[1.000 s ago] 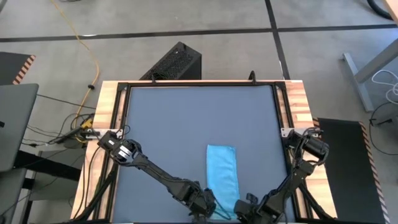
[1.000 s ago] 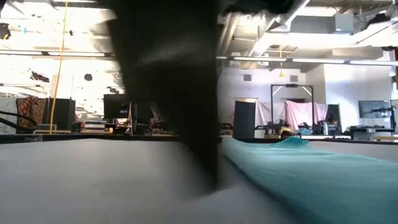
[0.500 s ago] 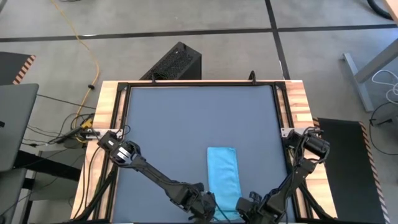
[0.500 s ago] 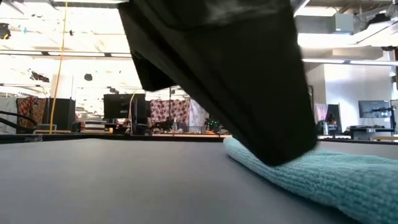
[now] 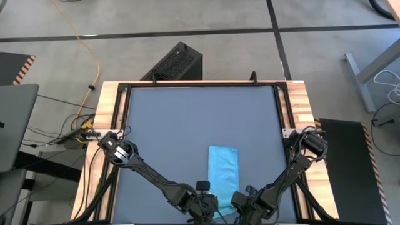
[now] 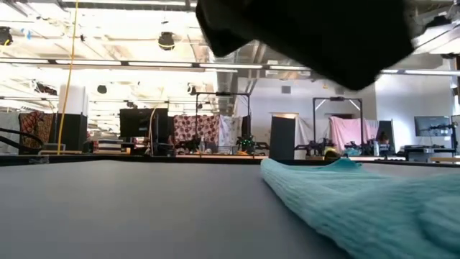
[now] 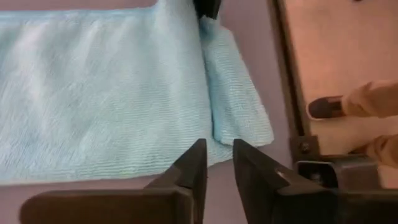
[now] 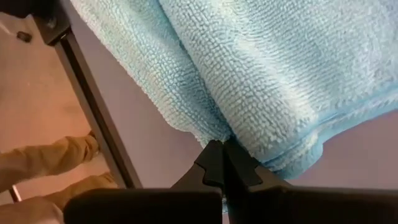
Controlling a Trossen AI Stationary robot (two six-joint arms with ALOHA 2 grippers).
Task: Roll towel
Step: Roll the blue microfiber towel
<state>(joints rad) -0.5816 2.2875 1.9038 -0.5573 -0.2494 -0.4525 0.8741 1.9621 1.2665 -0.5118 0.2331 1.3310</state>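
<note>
On my overhead feed the left pincer [image 5: 204, 206] sits at the lower centre of the frame, by the near left edge of the small sky-blue soft cloth towel [image 5: 223, 177]; its fingers [image 7: 194, 169] stand slightly apart with nothing between them. The towel lies as a long folded strip in the lower middle of the dark grey desk [image 5: 187, 125]. Right of it, the right pincer [image 5: 245, 201] is closed, pinching the towel's near end [image 8: 249, 81].
</note>
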